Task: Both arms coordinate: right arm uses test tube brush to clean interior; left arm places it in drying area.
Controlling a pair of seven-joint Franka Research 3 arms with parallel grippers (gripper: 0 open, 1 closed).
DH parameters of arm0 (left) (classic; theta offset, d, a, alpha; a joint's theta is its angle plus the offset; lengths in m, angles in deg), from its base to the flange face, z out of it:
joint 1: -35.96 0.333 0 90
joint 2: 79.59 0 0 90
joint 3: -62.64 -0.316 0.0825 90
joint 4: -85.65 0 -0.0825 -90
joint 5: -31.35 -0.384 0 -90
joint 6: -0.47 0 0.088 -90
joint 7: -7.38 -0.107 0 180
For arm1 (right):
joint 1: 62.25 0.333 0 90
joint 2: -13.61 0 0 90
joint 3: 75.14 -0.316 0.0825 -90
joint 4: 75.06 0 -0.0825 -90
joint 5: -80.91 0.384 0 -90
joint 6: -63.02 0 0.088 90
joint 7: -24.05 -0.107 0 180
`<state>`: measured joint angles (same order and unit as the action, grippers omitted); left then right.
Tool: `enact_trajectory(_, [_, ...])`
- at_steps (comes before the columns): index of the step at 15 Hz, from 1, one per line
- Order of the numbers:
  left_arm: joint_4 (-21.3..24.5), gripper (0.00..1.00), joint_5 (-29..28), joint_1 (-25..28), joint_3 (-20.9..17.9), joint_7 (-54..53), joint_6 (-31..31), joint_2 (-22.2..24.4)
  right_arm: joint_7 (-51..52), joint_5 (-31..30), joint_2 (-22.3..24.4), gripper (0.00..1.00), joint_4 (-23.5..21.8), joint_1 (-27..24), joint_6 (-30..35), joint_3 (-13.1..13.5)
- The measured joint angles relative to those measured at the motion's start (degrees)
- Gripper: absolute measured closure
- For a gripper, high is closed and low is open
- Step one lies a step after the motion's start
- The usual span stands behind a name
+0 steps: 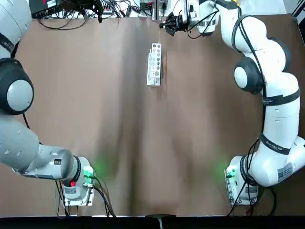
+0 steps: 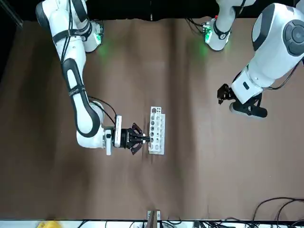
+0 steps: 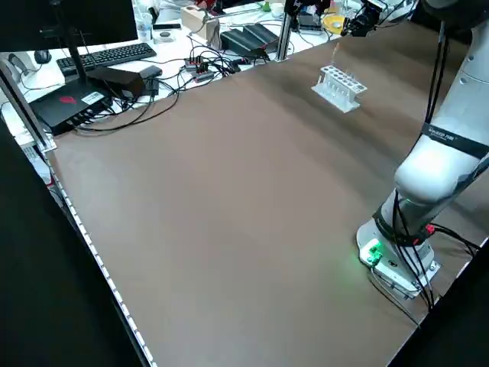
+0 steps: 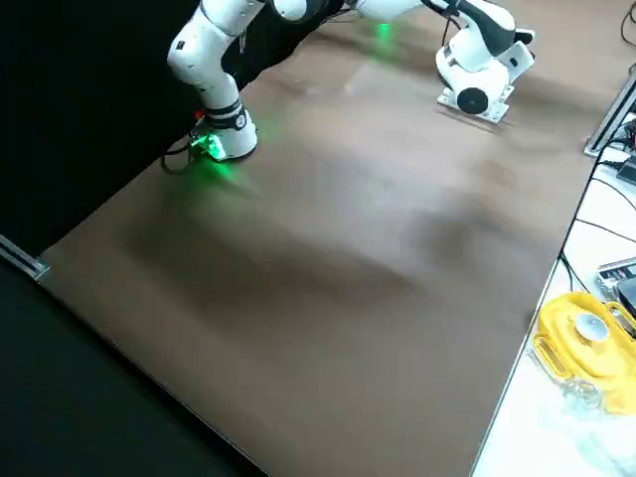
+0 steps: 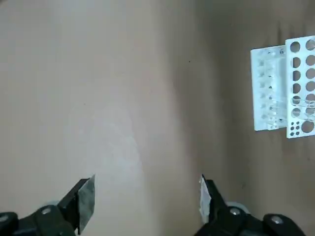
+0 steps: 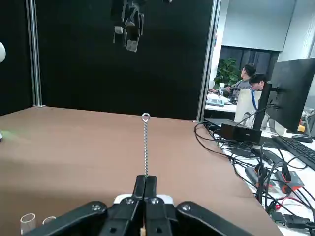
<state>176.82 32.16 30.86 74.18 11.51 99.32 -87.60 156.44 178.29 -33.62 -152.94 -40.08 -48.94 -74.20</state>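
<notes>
- The left tool (image 5: 146, 199) is hovering released over bare brown surface (image 1: 95, 119), its arm partly cut off in the top view.
- The drying area (image 1: 154, 64) is standing mid-surface near the far edge.
- The right tool (image 2: 142, 138) is clenching the test tube brush (image 6: 145, 145) just beside the rack's far end; the brush's lower part is hidden.

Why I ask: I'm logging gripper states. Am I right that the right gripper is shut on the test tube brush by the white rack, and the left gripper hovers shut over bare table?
Not quite. The left gripper is open: the left wrist view shows its fingers wide apart over bare table. The rest holds: the right gripper is shut on the test tube brush by the white rack.
</notes>
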Motion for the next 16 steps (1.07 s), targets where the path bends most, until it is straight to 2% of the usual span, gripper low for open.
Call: enact_trajectory(16, [0.0, 0.0, 0.0, 0.0, -0.1, 0.0, 0.3, 0.0, -3.4, 0.1, 0.0, 0.98, 0.0, 0.4, 0.0, -0.2])
